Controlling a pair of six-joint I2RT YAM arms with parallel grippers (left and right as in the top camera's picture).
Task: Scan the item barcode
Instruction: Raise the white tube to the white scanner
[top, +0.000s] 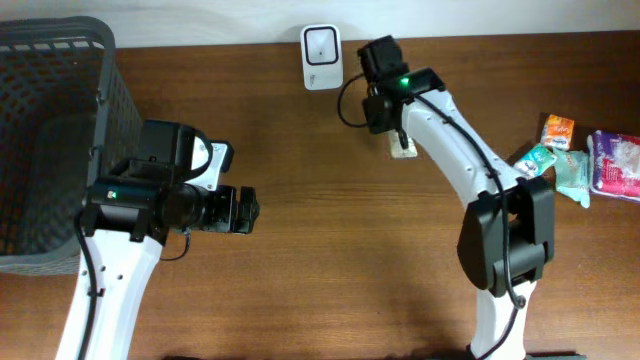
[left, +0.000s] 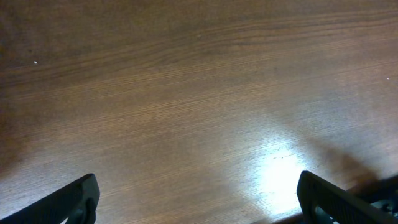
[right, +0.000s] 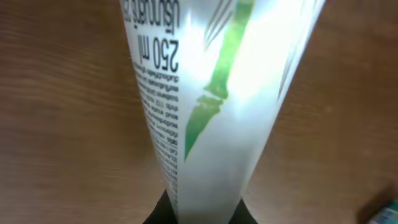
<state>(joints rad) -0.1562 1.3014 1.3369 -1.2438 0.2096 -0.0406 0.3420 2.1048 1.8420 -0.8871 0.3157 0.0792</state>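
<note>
Overhead, the left gripper (top: 246, 210) was seen nearest, spread wide and empty. Farther right, the right gripper (right: 195, 213) was closed on a white tube (right: 208, 93). The grasp was judged made; next, the tube's barcode would need to be presented to the scanner (top: 321, 43) at the far edge.

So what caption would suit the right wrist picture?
Right gripper clamped on a white tube with a green stem design and 250 ml print, wooden table behind.
</note>
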